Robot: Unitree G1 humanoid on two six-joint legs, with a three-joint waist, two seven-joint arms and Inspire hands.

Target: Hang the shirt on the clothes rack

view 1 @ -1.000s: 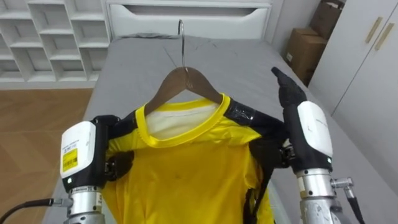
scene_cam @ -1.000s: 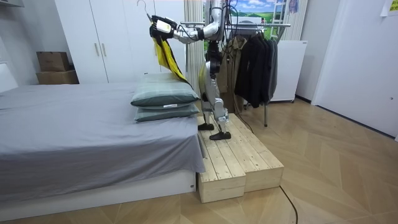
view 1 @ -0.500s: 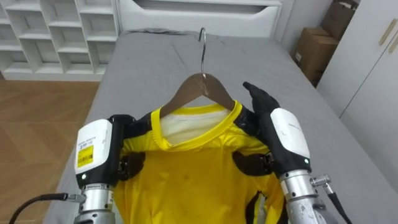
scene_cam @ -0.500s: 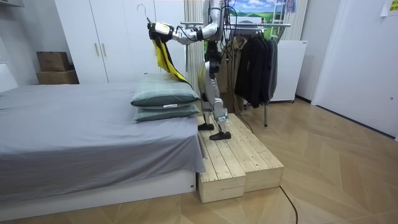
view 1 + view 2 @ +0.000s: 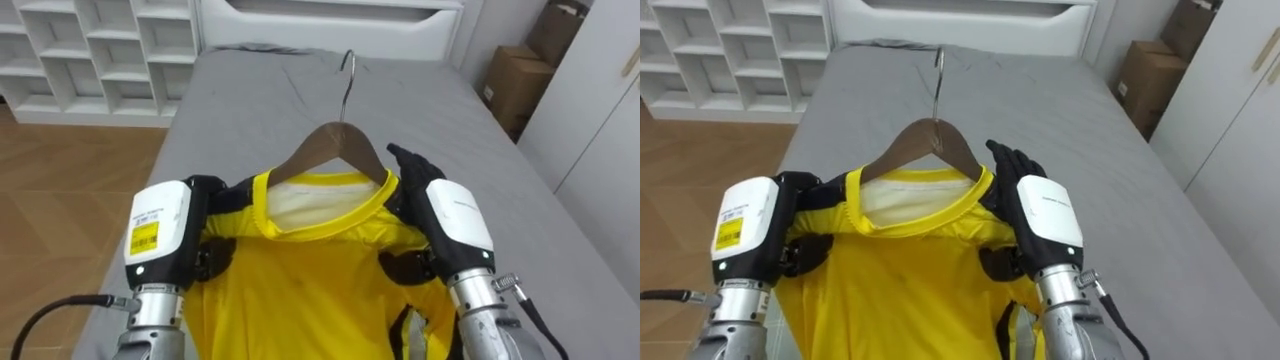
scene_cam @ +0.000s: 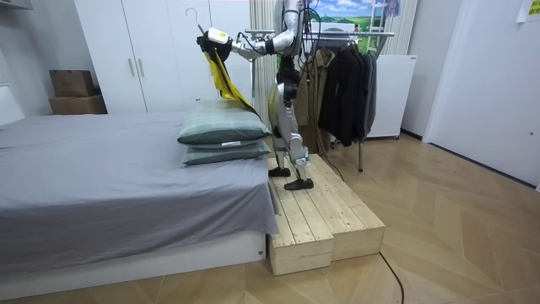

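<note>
Shirt (image 5: pixel 300 290) on hanger (image 5: pixel 335 145). Being held high over the grey bed (image 5: pixel 440 110), yellow front facing the head camera, collar sitting square on the wood, hook (image 5: pixel 346 75) pointing up and catching on nothing. Bracing one shoulder with the left hand (image 5: pixel 205 190), its grip impossible to tell behind the dark cloth. Laying the right hand (image 5: pixel 412 175) along the other shoulder, fingers (image 5: pixel 400 158) reaching out straight toward the hanger's neck and wrapping nothing. Standing, in the room view, on a wooden platform (image 6: pixel 325 219) beside the bed, arms raised toward the room view's left, loaded rack (image 6: pixel 350 35) waiting behind, toward the right.

Judging the cloth light, soft and limp, taking all its shape from the stiff hanger and likely sliding off one arm if tipped. Judging the best hold to be the wood itself, either at the neck below the hook or at both shoulder ends through the cloth, leaving the hook free for the rail. Pulling on loose fabric alone probably risking dragging the collar off.
</note>
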